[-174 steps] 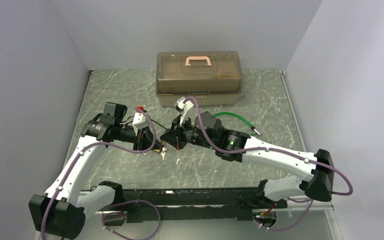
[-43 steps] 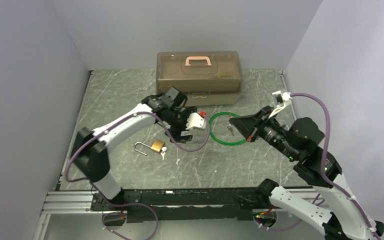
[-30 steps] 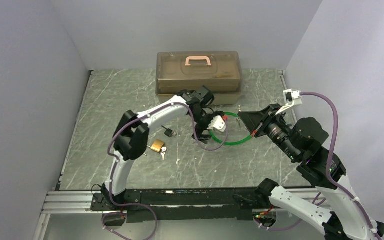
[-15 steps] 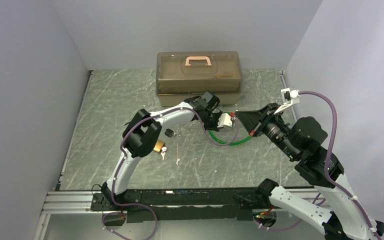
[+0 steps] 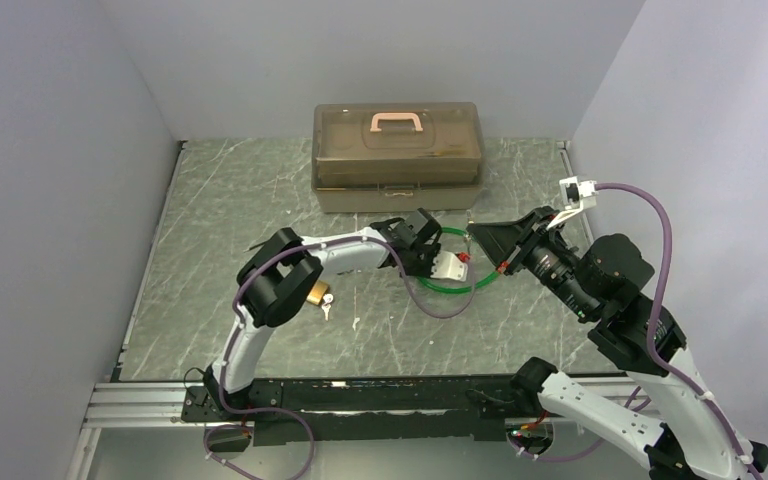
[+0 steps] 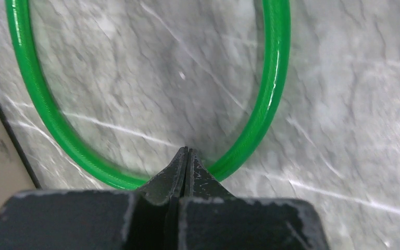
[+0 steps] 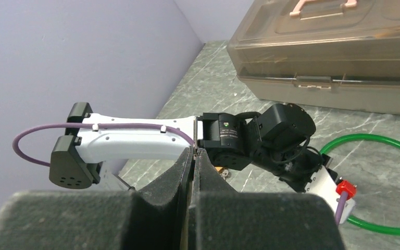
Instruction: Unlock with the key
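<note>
**Left end effector.** The left end effector (image 6: 186,156) is clenched: in the left wrist view its two fingertips are pressed together with nothing between them. The tips sit at the near bend of the green cable loop (image 6: 273,78), on its inner edge. That view does not show whether they touch the cable or the counter (image 5: 230,200). In the top view, the left arm (image 5: 350,247) reaches across the middle of the counter to the loop (image 5: 470,288).

**Right end effector.** The right end effector (image 7: 194,153) is also clenched and holds a small thin metal object, likely a key, at its fingertips. In the top view it (image 5: 474,233) is raised above the counter, just right of the left wrist, and points towards it. Its wrist camera looks down on the left arm (image 7: 135,140) and on part of the cable loop (image 7: 367,137).

**Task items.** The brass padlock (image 5: 315,292) lies on the counter near the middle. It is partly covered by the elbow of the left arm and well apart from both end effectors. A small silver key (image 5: 326,307) lies at its right edge. At this size it appears to sit against the lock body, but whether it is inserted cannot be told. The shackle is hidden by the arm.

**Other items.** A translucent brown toolbox (image 5: 397,155) with a pink handle stands closed at the far edge of the counter. It is also seen in the right wrist view (image 7: 333,47).
</note>
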Available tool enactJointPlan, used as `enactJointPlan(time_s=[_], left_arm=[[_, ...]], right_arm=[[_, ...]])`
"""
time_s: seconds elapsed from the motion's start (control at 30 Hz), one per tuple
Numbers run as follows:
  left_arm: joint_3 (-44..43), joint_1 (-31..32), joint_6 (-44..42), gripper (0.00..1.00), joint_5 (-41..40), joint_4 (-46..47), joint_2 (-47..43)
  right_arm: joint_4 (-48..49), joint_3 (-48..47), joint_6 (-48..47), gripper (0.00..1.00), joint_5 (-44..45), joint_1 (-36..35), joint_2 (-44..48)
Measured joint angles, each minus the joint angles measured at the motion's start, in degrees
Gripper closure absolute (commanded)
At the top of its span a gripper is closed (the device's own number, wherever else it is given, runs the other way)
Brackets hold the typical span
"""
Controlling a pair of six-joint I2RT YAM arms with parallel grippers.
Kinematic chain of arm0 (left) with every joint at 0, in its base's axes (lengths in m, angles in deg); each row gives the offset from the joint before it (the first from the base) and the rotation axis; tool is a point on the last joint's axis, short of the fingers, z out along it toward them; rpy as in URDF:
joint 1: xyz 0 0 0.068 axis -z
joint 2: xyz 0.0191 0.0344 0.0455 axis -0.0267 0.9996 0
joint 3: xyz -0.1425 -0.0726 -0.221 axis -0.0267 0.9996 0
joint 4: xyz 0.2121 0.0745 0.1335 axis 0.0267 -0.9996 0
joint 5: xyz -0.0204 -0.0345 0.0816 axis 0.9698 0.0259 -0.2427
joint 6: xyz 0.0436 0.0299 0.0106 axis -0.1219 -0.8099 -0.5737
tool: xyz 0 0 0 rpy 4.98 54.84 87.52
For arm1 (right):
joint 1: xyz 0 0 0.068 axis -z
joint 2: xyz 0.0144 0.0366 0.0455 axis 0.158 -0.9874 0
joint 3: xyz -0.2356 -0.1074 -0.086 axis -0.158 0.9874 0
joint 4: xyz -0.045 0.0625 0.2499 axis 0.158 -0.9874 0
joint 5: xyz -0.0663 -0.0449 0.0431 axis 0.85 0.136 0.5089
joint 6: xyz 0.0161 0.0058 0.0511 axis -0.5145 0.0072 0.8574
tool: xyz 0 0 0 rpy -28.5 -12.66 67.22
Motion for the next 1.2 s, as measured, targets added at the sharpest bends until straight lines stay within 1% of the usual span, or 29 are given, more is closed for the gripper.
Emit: enactJointPlan(time_s=[0.17,0.27,0.37,0.4,0.5,0.57,0.63,0.7,0.8,0.93,1.03,1.1,1.13,1.17,1.2], left_arm=[[4.7,-0.1,0.2,1.0,-1.6,-4.8,-4.3],[11.8,-0.3,0.5,1.0,-1.8,-7.4,-9.9],[19.9,-0.3,1.6,0.95,-1.7,-12.1,-16.8],[21.5,-0.3,1.8,0.91,-1.5,-13.4,-18.3],[27.3,-0.4,3.5,0.78,-0.6,-17.2,-23.4],[28.7,-0.6,4.8,0.62,0.1,-20.3,-25.0],[28.5,-1.0,6.1,0.38,1.3,-22.8,-25.4],[25.9,-1.9,8.0,0.3,3.4,-26.0,-25.4],[17.5,-4.0,11.5,0.25,7.4,-28.4,-25.3],[7.6,-6.9,13.4,0.25,10.2,-25.7,-24.2],[4.1,-7.3,12.7,0.25,11.8,-22.4,-20.7],[2.9,-7.1,11.7,0.24,13.0,-21.1,-16.8],[2.5,-7.1,11.4,0.17,13.4,-20.9,-15.1],[2.0,-7.1,11.0,0.14,14.1,-20.7,-12.9],[1.6,-7.0,10.3,0.06,14.8,-20.6,-10.8]], right_arm=[[1.1,0.5,0.0,1.0,-0.7,0.0,0.4],[1.7,1.2,0.0,1.0,-1.5,0.0,0.8],[2.0,1.9,0.0,1.0,-2.2,0.0,0.9],[2.1,2.1,0.0,1.0,-2.6,0.0,0.9],[2.2,2.4,0.1,1.0,-3.1,0.0,0.8],[2.2,2.4,0.0,1.0,-3.1,0.0,0.7],[2.5,2.6,0.0,1.0,-3.2,0.0,0.5],[2.7,2.6,-0.1,1.0,-3.2,0.0,0.1],[3.1,2.6,-0.3,1.0,-3.1,0.0,-0.9],[3.2,2.7,-0.7,1.0,-3.0,0.0,-1.9],[3.2,2.7,-1.0,1.0,-2.8,0.0,-2.1],[3.2,2.7,-1.2,1.0,-2.7,0.0,-2.3],[3.2,2.7,-1.3,1.0,-2.7,0.0,-2.3],[3.2,2.7,-1.5,1.0,-2.5,0.0,-2.4],[3.1,2.6,-1.6,1.0,-2.5,0.0,-2.6]])
